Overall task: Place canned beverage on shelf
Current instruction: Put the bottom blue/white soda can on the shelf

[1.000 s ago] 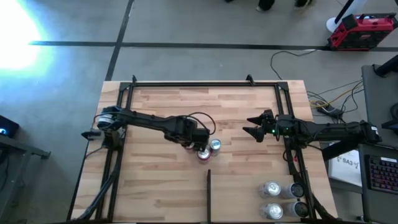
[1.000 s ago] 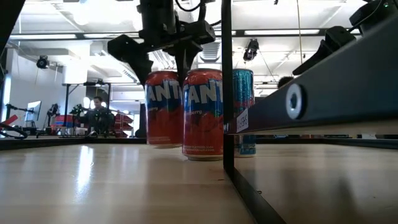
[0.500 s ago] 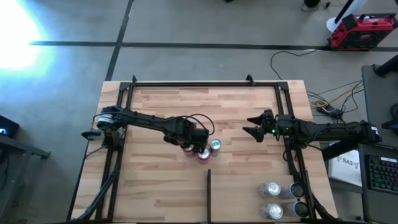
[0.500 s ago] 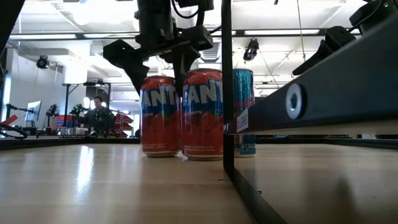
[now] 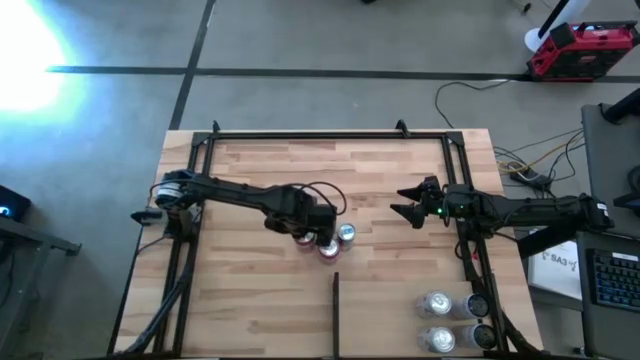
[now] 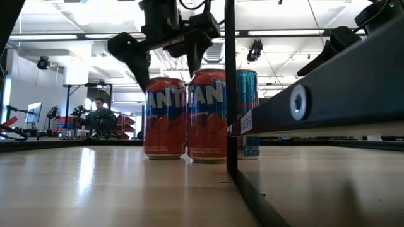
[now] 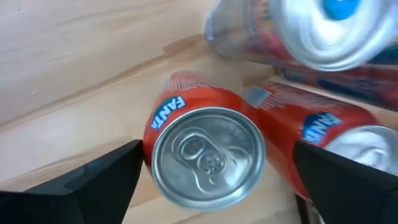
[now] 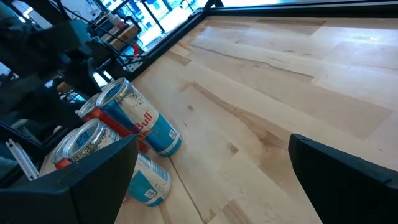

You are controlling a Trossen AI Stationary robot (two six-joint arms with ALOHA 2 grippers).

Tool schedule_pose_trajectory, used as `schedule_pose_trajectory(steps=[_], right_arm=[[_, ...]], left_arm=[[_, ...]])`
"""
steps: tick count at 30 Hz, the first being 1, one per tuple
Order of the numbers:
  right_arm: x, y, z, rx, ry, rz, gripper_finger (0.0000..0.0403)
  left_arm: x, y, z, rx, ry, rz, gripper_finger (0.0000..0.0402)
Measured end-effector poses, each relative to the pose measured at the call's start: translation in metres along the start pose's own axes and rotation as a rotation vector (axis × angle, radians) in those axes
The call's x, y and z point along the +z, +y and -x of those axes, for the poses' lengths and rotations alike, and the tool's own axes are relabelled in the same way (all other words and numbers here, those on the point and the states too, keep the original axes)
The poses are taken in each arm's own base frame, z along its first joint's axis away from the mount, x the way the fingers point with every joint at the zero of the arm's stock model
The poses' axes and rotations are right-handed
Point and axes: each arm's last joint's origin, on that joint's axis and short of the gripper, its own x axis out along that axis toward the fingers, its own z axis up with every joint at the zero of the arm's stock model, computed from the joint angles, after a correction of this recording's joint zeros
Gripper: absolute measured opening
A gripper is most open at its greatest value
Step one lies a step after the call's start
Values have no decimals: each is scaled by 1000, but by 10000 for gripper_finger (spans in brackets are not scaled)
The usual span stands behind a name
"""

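- Light butcher-block wood: the shelf [image 5: 260, 170], black tube frame, thin dark divider strip [image 5: 336, 315] near its front.
- Dark left arm: left end effector [image 6: 165, 45] hangs spread wide just above a can, gripping nothing. Release looks done; next, lift clear without nudging.
- Right end effector [image 5: 408, 212]: waits mid-shelf, fingers parted, empty.
- Orange Fanta can [image 6: 165, 118]: upright on the shelf, close beside a second Fanta can [image 6: 207, 115]; a blue can [image 6: 247, 113] behind.
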Motion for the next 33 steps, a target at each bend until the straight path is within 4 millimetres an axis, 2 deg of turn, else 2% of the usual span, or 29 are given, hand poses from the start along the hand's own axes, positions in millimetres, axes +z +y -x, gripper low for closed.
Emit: schedule_pose_trajectory(steps=[8, 16, 21, 24, 28, 33], right_arm=[[0, 0, 0, 1, 0, 0, 400], [0, 0, 0, 0, 0, 0, 400], [0, 0, 0, 0, 0, 0, 400], [0, 0, 0, 0, 0, 0, 400], [0, 0, 0, 0, 0, 0, 400], [0, 0, 0, 0, 0, 0, 400]], left_arm=[[2, -5, 25, -8, -2, 0, 399], [3, -2, 69, 41, -49, 3, 400], [1, 5, 93, 98, -63, 86, 400], [-1, 6, 96, 94, -85, 125, 400], [-6, 15, 87, 146, -95, 156, 400], [-18, 40, 78, 220, -54, 205, 400]])
